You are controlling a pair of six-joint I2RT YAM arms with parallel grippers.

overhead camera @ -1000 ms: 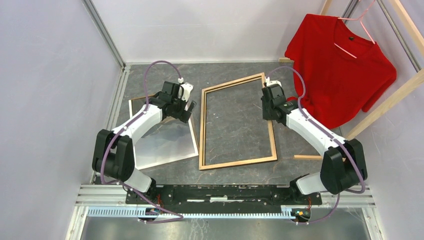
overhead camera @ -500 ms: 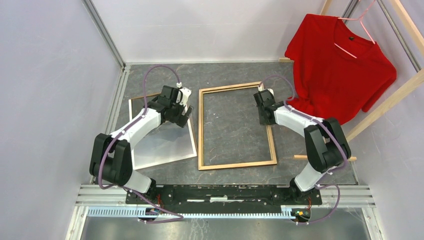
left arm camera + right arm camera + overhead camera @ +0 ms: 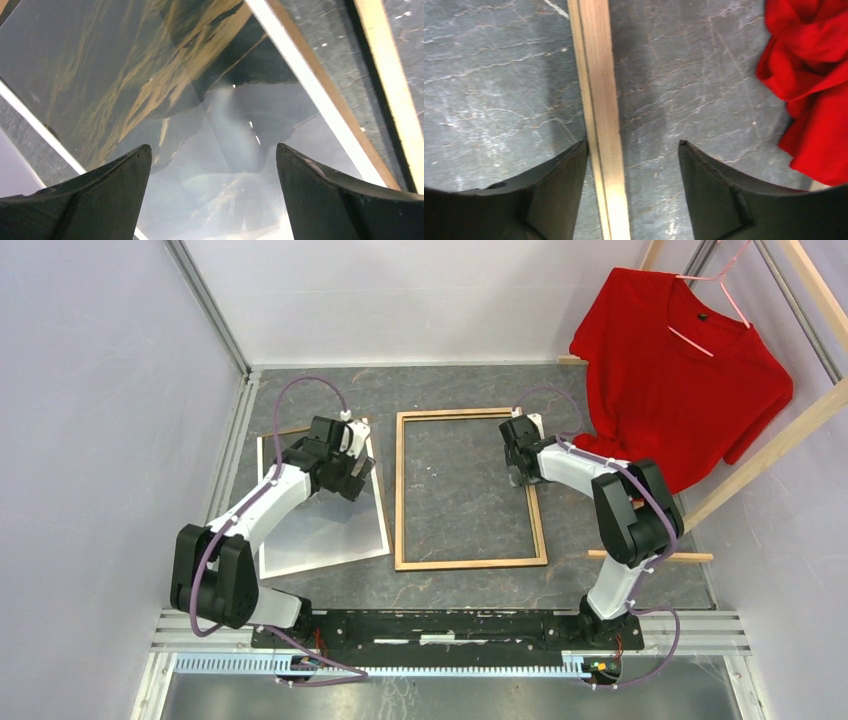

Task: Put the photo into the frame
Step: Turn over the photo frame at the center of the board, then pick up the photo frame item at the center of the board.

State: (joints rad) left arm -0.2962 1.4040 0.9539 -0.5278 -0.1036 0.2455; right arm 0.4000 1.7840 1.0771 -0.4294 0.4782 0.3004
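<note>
the photo (image 3: 328,525) lies flat on the left side of the grey table (image 3: 450,390), and the left gripper (image 3: 214,150) hangs over its dark far end, fingers spread wide and holding nothing. just beside it to the right, the frame (image 3: 399,490) lies wood side up. the right gripper (image 3: 633,145) sits over the frame's right rail, fingers apart, with the rail running between them.

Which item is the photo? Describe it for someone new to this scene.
On the dark grey table, a wood-railed frame lies in the middle. The photo is the flat sheet just left of it, below the left gripper. It alone has a white border, its dark golden sky fading to pale mist; the frame holds only bare table.
</note>
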